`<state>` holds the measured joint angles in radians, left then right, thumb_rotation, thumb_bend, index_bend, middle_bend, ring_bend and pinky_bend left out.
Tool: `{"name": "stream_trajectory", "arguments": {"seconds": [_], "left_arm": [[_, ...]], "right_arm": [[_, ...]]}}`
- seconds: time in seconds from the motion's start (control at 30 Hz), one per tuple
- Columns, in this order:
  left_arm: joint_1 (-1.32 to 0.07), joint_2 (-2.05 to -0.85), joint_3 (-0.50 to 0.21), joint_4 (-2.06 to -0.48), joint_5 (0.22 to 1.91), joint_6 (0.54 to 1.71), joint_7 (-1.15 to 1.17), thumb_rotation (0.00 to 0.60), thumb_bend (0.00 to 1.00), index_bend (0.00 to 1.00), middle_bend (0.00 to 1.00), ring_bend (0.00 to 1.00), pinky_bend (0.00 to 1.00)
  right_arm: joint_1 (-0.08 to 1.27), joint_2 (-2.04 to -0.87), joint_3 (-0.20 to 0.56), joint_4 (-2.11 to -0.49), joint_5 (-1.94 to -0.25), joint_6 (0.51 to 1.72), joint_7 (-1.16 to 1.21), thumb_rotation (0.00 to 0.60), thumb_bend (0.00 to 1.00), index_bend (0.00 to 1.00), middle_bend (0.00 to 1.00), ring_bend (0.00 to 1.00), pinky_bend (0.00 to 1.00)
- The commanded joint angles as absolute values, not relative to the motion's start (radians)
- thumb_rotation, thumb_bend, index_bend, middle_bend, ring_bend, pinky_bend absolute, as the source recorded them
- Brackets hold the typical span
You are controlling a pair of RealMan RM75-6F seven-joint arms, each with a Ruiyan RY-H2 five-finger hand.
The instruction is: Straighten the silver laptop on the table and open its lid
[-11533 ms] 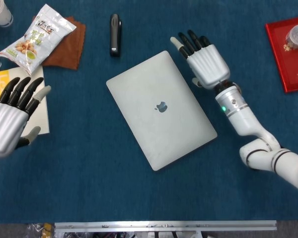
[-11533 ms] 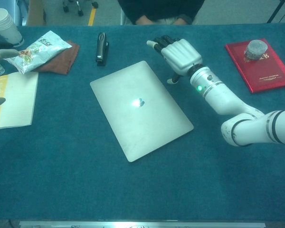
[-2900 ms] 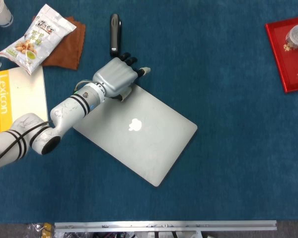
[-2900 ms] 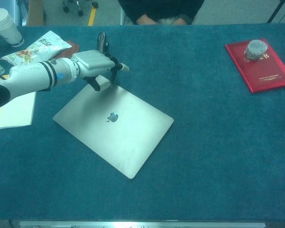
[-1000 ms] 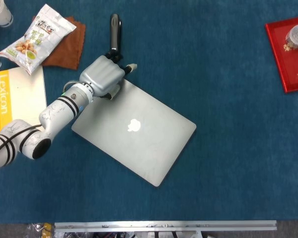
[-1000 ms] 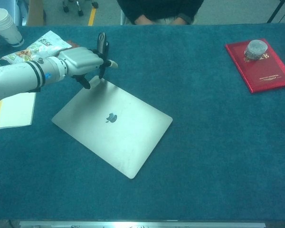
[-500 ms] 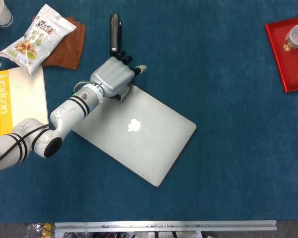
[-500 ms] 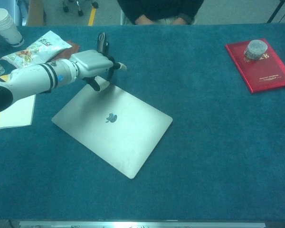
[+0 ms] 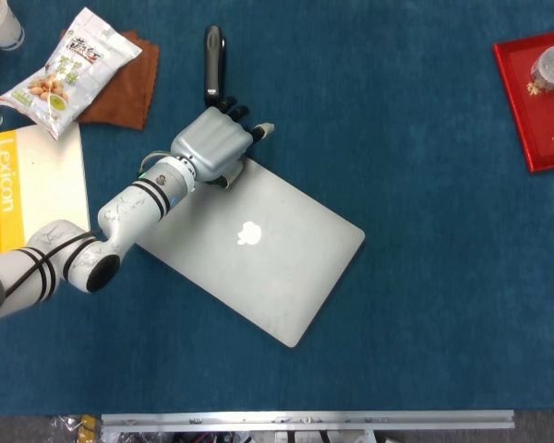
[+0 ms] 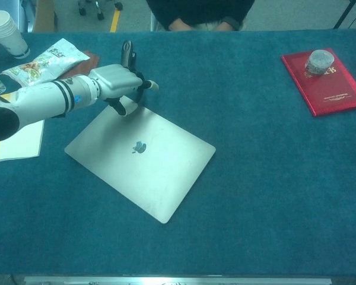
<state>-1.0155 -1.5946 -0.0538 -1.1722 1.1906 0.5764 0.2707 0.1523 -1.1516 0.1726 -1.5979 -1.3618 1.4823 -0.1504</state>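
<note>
The left hand (image 9: 212,144), fingers curled and holding nothing, sits at the far corner of the skewed, closed laptop (image 9: 258,249), likely to nudge it square; the right hand is out of sight.

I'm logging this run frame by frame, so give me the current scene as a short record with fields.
laptop: silver laptop, lid closed, lying askew on the blue table
left hand: left hand at the laptop's far left corner, fingers curled over the edge; contact likely, grip unclear
right hand: not in view
behind the hand: black stapler
left side: snack bag on a brown cloth, yellow Lexicon book
right side: red book with a small jar on it
</note>
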Motion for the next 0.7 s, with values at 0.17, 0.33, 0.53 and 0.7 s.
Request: {"name": "stream_trajectory", "arguments": {"seconds": [0.17,0.33,0.53,0.7], "left_arm": [[-1.01,-1.586,-0.045,-1.181,1.182,0.579,0.288,0.504,0.55,0.09,0.36,0.09,0.06],[-1.002,-1.565,-0.038,-1.201,1.173,0.587,0.301,0.502,0.55,0.09,0.37,0.1,0.06],[-0.986,-1.539,-0.028,-1.228,1.157,0.599,0.314,0.499,0.55,0.09,0.37,0.1,0.06],[-0.969,-1.521,-0.017,-1.249,1.148,0.614,0.324,0.488,0.55,0.09,0.37,0.1,0.06]], "right_arm": [[0.152,-1.151,0.173,-1.599,-1.365,1.484,-0.151,0.6,0.1,0.0,0.1,0.0,0.24],[0.152,-1.153,0.174,-1.601,-1.365,1.484,-0.15,0.6,0.1,0.0,0.1,0.0,0.24],[0.153,-1.155,0.173,-1.607,-1.37,1.485,-0.155,0.6,0.1,0.0,0.1,0.0,0.24],[0.153,-1.155,0.173,-1.616,-1.374,1.49,-0.161,0.6,0.1,0.0,0.1,0.0,0.24]]}}
